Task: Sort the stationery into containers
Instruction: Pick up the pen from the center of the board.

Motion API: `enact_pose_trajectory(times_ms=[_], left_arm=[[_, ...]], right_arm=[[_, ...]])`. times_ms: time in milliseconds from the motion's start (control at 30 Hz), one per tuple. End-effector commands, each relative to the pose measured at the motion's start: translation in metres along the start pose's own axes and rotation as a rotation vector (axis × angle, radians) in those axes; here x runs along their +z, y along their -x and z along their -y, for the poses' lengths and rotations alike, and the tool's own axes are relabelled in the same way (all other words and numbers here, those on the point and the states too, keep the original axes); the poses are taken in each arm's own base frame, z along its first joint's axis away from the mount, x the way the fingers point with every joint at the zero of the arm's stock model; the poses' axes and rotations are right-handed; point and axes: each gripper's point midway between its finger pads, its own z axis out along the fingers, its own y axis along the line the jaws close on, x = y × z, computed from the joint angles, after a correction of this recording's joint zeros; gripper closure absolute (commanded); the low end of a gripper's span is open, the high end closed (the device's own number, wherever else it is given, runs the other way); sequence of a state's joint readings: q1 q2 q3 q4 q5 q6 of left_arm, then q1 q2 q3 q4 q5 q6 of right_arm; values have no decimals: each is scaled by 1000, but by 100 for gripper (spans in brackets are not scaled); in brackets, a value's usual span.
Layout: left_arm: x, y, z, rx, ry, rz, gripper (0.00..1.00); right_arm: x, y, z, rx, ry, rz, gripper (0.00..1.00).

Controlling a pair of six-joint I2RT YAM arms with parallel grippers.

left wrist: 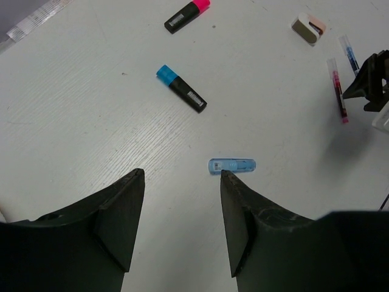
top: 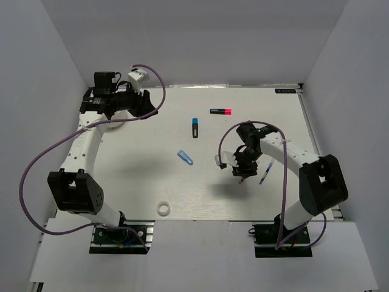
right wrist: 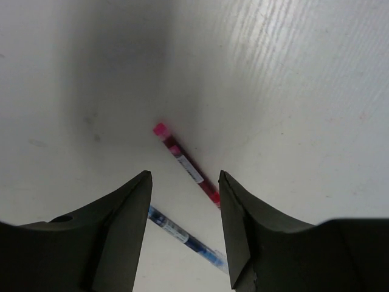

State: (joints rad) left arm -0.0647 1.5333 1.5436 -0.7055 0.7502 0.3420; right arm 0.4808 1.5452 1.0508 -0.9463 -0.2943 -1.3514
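My right gripper (top: 241, 173) is open and hovers low over a thin red pen (right wrist: 185, 163), which lies between the open jaws in the right wrist view (right wrist: 185, 173). A blue pen (right wrist: 182, 234) lies just beside it, and also shows in the top view (top: 265, 172). My left gripper (top: 144, 103) is open and empty at the far left, raised above the table (left wrist: 182, 171). A translucent blue tube (left wrist: 231, 165), a black marker with a blue end (left wrist: 181, 88) and a black marker with a pink end (left wrist: 187, 14) lie mid-table. The white tub is mostly hidden; a curved white edge (top: 117, 123) shows under the left arm.
A white tape ring (top: 163, 208) lies near the front edge. A small white and pink block (left wrist: 309, 27) sits under my right arm. Purple cables loop around both arms. White walls enclose the table on three sides.
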Motion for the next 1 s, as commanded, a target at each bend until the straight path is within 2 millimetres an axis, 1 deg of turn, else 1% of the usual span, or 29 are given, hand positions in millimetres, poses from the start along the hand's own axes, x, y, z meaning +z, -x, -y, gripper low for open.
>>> enact_pose_trajectory(times_ms=[0,33,67,100,167,200,267,333,433,567,667,700,800,833,900,933,967], left_arm=[[-8,12,11,40,-2,26,37],[-6,13,15,45,-12,24,37],[-5,13,15,52,-10,29,37],[-6,13,15,51,-10,30,36],[-6,14,15,53,-8,36,36],[-4,16,17,58,-13,38,36],[-3,15,16,53,-13,33,36],[-2,13,16,47,-12,29,36],[1,12,19,50,-22,26,36],[2,12,16,53,-12,24,36],[1,12,15,58,-6,25,36],[1,12,15,59,-6,25,36],[1,10,15,61,-5,21,36],[1,10,15,63,-5,23,36],[0,12,17,71,-8,34,36],[1,9,18,70,-11,36,36],[1,10,18,70,-12,40,36]], right_arm=[[-1,-7,23,-106,-74,-63,46],[2,-9,22,-126,-66,-75,48],[4,-15,23,-141,-74,-102,49],[9,-20,19,-170,-60,-118,50],[13,-29,17,-192,-49,-150,52],[17,-31,15,-209,-35,-157,53],[18,-38,14,-208,-24,-176,53],[21,-40,14,-230,-19,-184,54],[23,-43,21,-252,-39,-201,54],[28,-47,24,-271,-28,-216,57],[35,-54,20,-310,-7,-233,61],[37,-53,18,-325,-1,-232,63],[43,-62,6,-365,32,-252,65],[47,-66,0,-387,46,-257,67],[48,-66,-1,-400,43,-255,73],[49,-65,-2,-405,45,-250,77],[48,-62,-1,-405,37,-239,86]])
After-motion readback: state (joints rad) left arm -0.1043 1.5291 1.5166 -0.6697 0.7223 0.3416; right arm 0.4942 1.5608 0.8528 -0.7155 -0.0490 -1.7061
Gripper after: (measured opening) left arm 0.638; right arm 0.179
